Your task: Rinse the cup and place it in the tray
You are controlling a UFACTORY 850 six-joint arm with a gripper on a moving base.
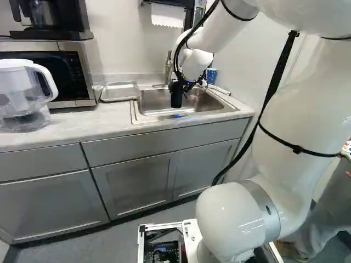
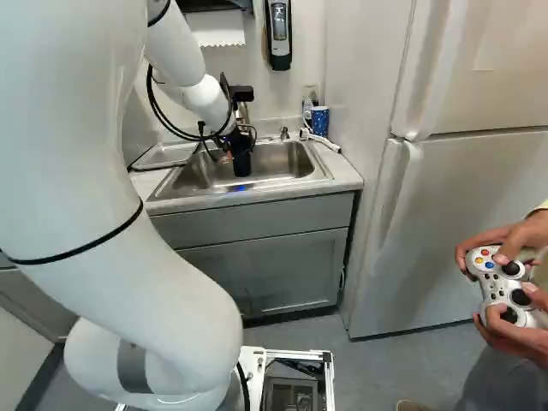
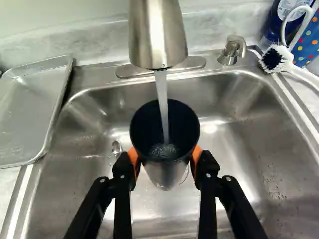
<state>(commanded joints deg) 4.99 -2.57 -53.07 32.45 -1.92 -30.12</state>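
Jaws clamped on the cup (image 3: 178, 133); under the tap (image 3: 157, 35) ahead of them, you hold it upright and still, letting water run in.

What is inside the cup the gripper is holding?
A stream of water from the faucet falls into the cup, and bubbling water churns low inside. The cup's floor is hidden beneath it.

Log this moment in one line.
black two-finger gripper: shut on dark round cup | steel faucet: running into cup | shallow grey tray: beside steel sink
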